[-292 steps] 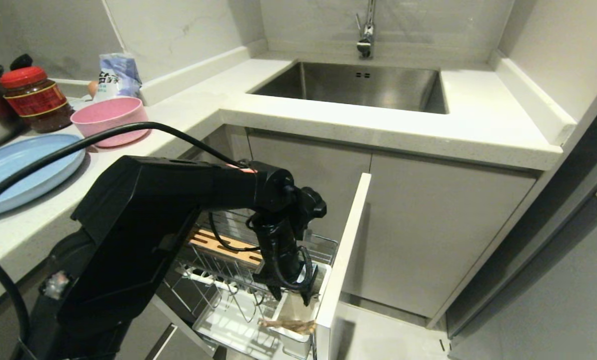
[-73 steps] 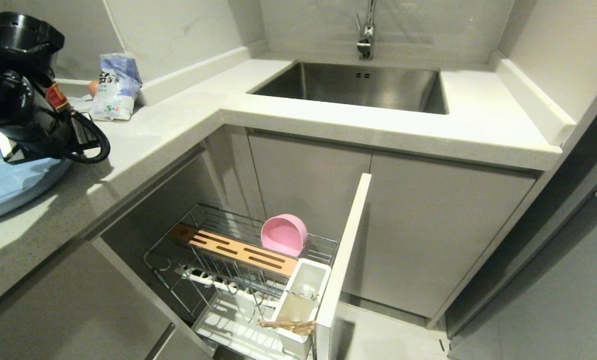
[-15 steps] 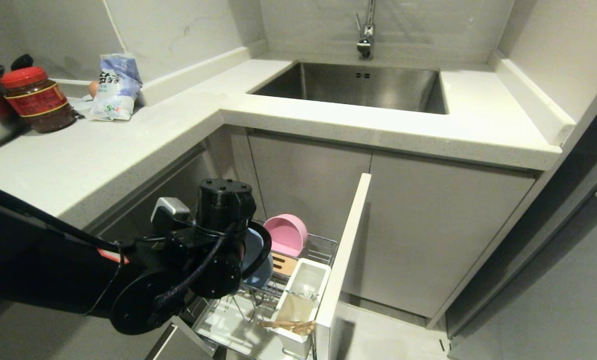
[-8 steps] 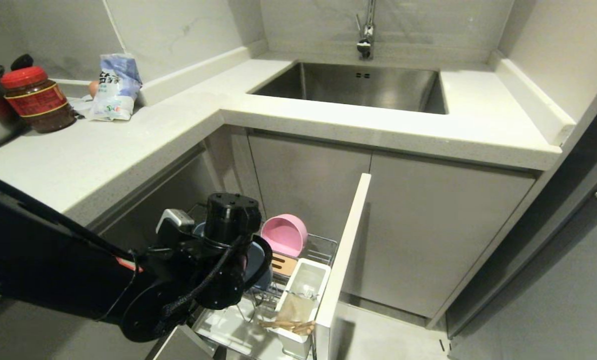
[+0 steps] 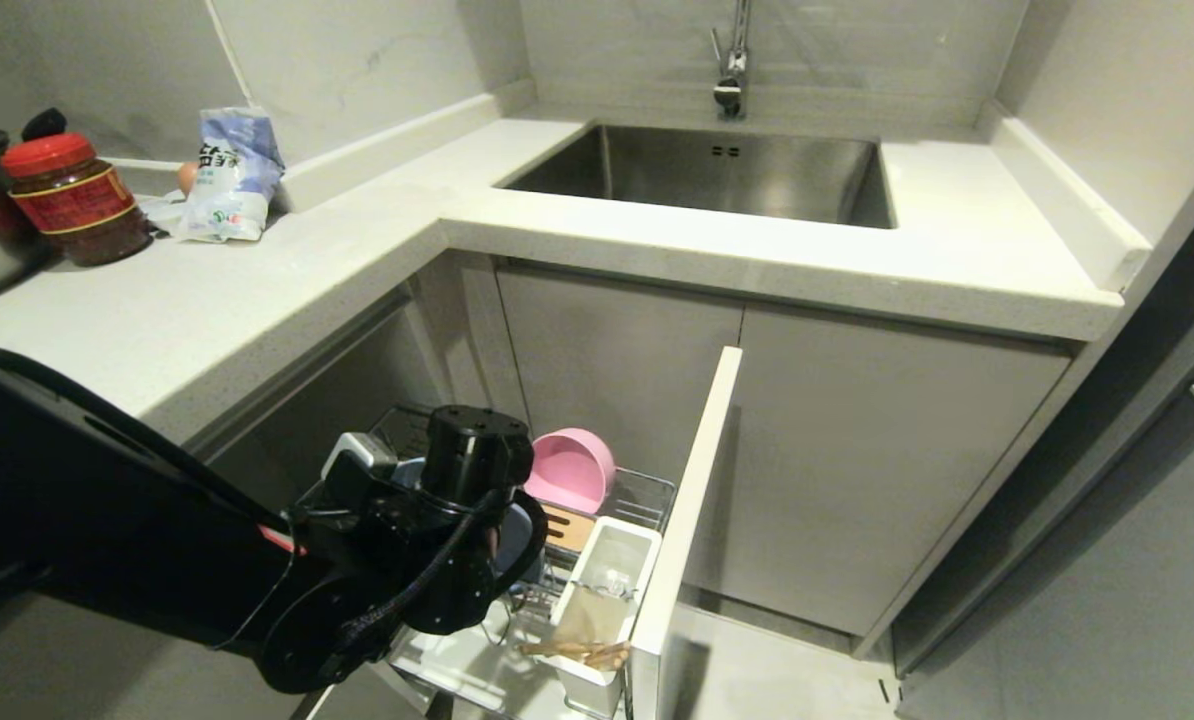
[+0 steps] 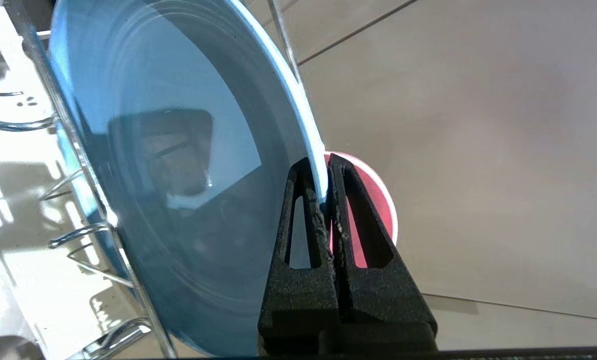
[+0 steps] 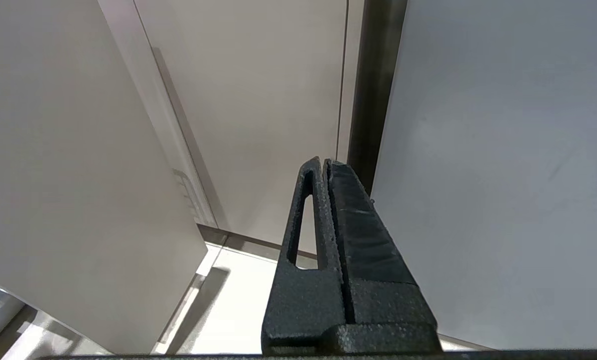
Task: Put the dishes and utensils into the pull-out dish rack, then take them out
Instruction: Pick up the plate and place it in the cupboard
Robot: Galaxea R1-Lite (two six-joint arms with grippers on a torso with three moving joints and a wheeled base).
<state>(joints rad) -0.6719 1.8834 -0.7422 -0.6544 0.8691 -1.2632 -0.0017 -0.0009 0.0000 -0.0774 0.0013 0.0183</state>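
The left end effector (image 6: 323, 187) is clamped on the rim of the one wide, light-blue oval plastic plate (image 6: 178, 165), holding it on edge among the chrome wires of the pull-out dish rack (image 5: 647, 490), down below the pale stone counter (image 5: 257, 270). One round pink plastic bowl (image 5: 569, 478) already sits on its side in the rack, just beyond the plate. The rack's single white rectangular utensil cup (image 5: 612, 560) carries light-wood chopsticks (image 5: 577, 650) lying across its near end; their number is hard to count, and a fork cannot be made out. Loading looks almost complete: the plate seems to need only settling and release, after which the whole unloading remains. The right end effector (image 7: 326, 172) hangs parked beside plain cabinet panels, its fingers pressed together on nothing. On the counter stand one red-lidded jar (image 5: 72, 200) and one blue-and-white bag (image 5: 229, 170).
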